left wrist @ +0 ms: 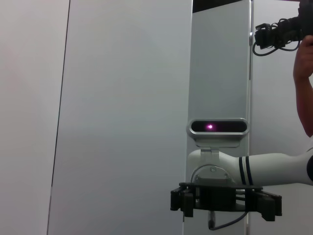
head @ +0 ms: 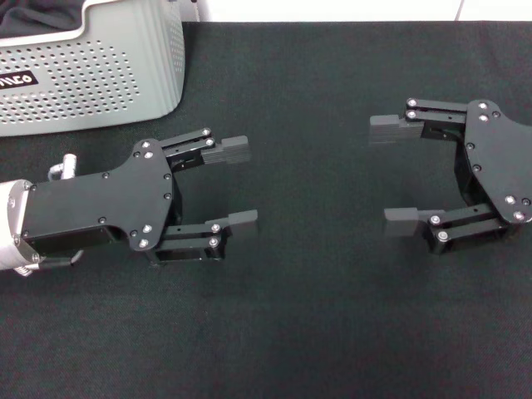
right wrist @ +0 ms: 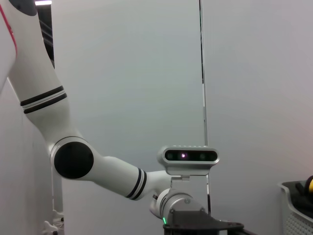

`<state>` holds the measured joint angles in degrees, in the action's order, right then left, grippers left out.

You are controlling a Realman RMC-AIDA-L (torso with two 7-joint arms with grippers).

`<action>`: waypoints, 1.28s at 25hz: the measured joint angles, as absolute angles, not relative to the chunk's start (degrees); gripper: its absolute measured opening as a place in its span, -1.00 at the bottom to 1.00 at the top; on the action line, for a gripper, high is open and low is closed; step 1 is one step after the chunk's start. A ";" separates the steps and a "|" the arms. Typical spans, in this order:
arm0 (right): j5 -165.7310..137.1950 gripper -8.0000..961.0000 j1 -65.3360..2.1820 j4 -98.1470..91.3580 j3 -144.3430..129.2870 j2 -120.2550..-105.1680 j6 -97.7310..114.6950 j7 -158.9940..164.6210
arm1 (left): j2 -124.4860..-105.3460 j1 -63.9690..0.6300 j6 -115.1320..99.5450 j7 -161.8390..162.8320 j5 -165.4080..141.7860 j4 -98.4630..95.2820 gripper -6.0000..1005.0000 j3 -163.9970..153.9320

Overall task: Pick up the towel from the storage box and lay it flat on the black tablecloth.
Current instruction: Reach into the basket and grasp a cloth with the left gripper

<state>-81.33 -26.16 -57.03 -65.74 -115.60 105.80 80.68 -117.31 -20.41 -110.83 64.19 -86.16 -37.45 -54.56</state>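
Nearest the robot, the black tablecloth (head: 274, 332) lies bare across the worktop, with nothing yet laid on it. Above it, at about nine o'clock in the head view, the left claw (head: 237, 184) hovers with its fingers spread wide and nothing between them. Opposite, at about three o'clock, the right claw (head: 392, 176) faces it, likewise spread wide and empty. The two are well apart, each pointing toward the middle of the cloth.

Farther off, at about eleven o'clock, stands the storage box (head: 100, 83), its perforated grey wall and black label turned toward the robot. Something dark lies over its inner rim. The towel (right wrist: 310, 184) cannot be made out in the head view; only a small patch of yellow shows inside the box's edge in the right wrist view, so it appears to sit in the box still.

By this judgement the task is at its very start: the pick-up has not begun. The next move likely calls for the left claw, being nearer the box, to travel toward eleven o'clock, rise over the wall, descend inside and close on a fold of towel.
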 joint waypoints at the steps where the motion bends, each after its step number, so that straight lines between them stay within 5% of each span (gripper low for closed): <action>1: -81.33 0.79 -26.14 -56.96 -65.56 -115.62 105.80 80.68 | -117.32 -20.42 -110.82 64.16 -86.12 -37.45 0.57 -54.46; 32: -82.01 0.79 -24.50 -51.77 -59.31 -115.43 104.08 77.50 | -119.16 -16.99 -99.22 53.59 -84.45 -35.10 0.53 -23.43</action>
